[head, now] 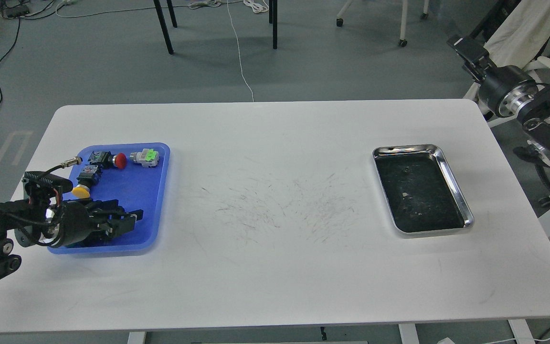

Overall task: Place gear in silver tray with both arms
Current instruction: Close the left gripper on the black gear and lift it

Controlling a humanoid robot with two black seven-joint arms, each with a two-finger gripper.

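Evidently little is done: the silver tray point(451, 181) at right of the frame lies bare, while the left gripper point(129, 220), fingers slightly spread with nothing visibly pinched, hovers low in the blue tray point(160, 191) at left, where the red point(120, 160) and yellow point(80, 191) pushbuttons lie; the right gripper point(463, 48), fingers unreadable, waits at upper right.

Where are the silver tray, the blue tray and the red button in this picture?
silver tray point(452, 177): head view, right-hand shiny rim.
blue tray point(148, 191): head view, bare blue floor.
red button point(121, 160): head view, its round red cap.
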